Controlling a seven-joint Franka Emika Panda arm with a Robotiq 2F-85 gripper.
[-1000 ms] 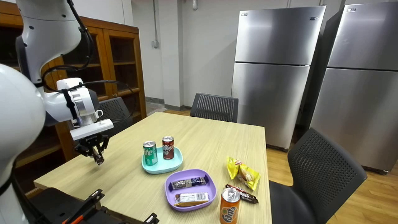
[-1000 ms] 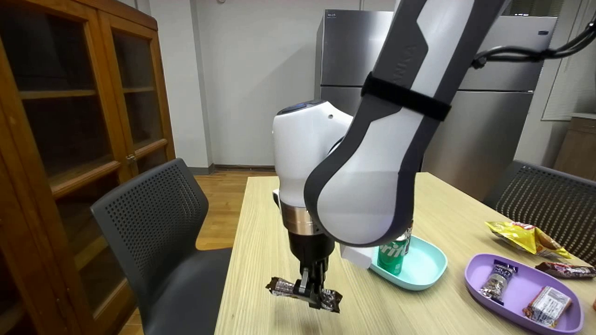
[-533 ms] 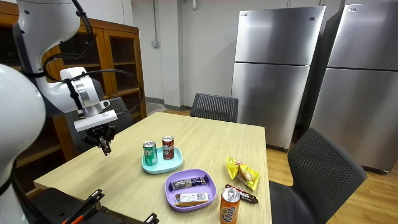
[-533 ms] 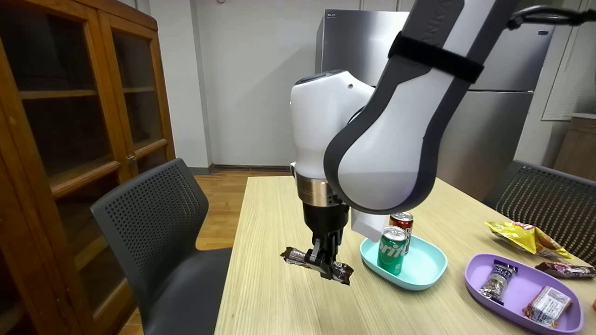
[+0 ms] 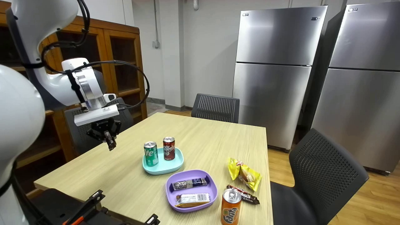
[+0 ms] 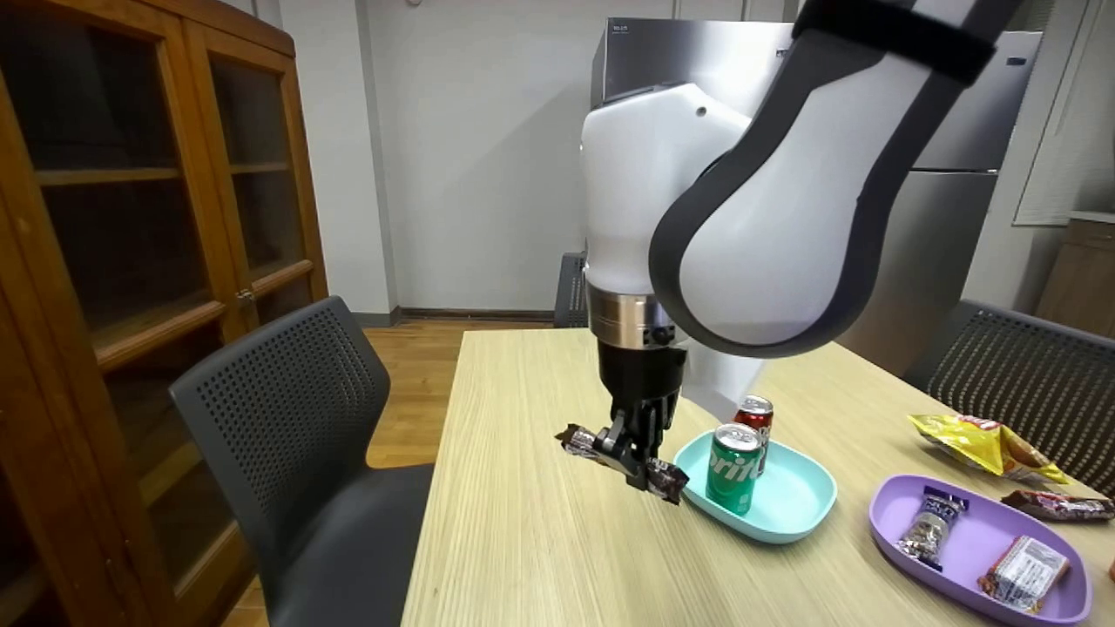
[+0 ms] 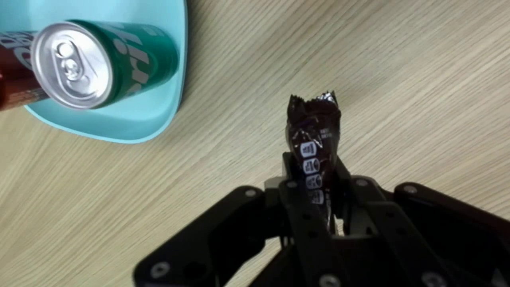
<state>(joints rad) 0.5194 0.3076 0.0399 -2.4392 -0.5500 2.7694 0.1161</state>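
Wrist view, and there it is, a dark brown wrapped candy bar (image 7: 316, 131) right in my sights, the gripper (image 7: 314, 171) clamped on it, fingers (image 7: 293, 195) pressing its two long sides. Both exterior views have it up in the air over the wood-grain tabletop (image 5: 203, 131), near the turquoise tray (image 6: 793, 496) but apart from it, where a Sprite can (image 6: 732, 479) and a Dr Pepper can (image 5: 169, 150) stand upright. Light stuff, I'd say, hardly any load! That glossy wrapper looks slick, though, so I'd reckon on it sliding if I slacken the squeeze. Under the film I judge it fairly stiff, yet likely to dent or snap if I overdo the pinch. Look at that crimped end (image 7: 312, 103), serrated, probably just loose film, a poor place to pull. Around the middle, across the narrow width, that's the hold I want, and that's the hold I've got. Both ends poke out past the fingers, one dipping lower in an exterior view, so I'd watch for a swivel.
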